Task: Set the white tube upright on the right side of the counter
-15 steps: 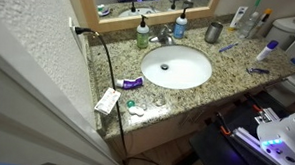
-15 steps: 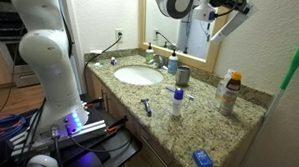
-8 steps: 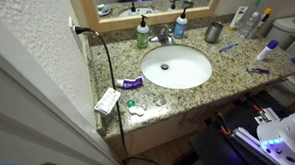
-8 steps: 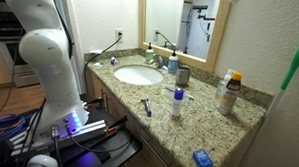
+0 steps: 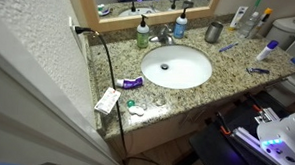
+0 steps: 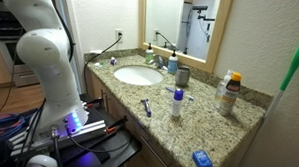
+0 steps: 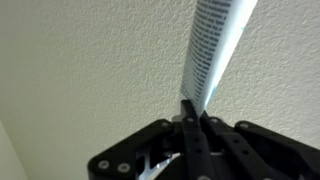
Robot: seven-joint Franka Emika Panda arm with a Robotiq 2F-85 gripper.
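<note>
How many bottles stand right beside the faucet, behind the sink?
2. In an exterior view, the green bottle stands image-left of the faucet, the blue bottle image-right. Others farther along the counter are not counted.

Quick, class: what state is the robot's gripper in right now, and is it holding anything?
Gripper: shut, pinching one end of the white tube.

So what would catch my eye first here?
In the wrist view the tool grips a white tube, a pale textured surface behind it. In both exterior views an oval white sink sits in the speckled counter; a bulky white robot arm stands beside it.
</note>
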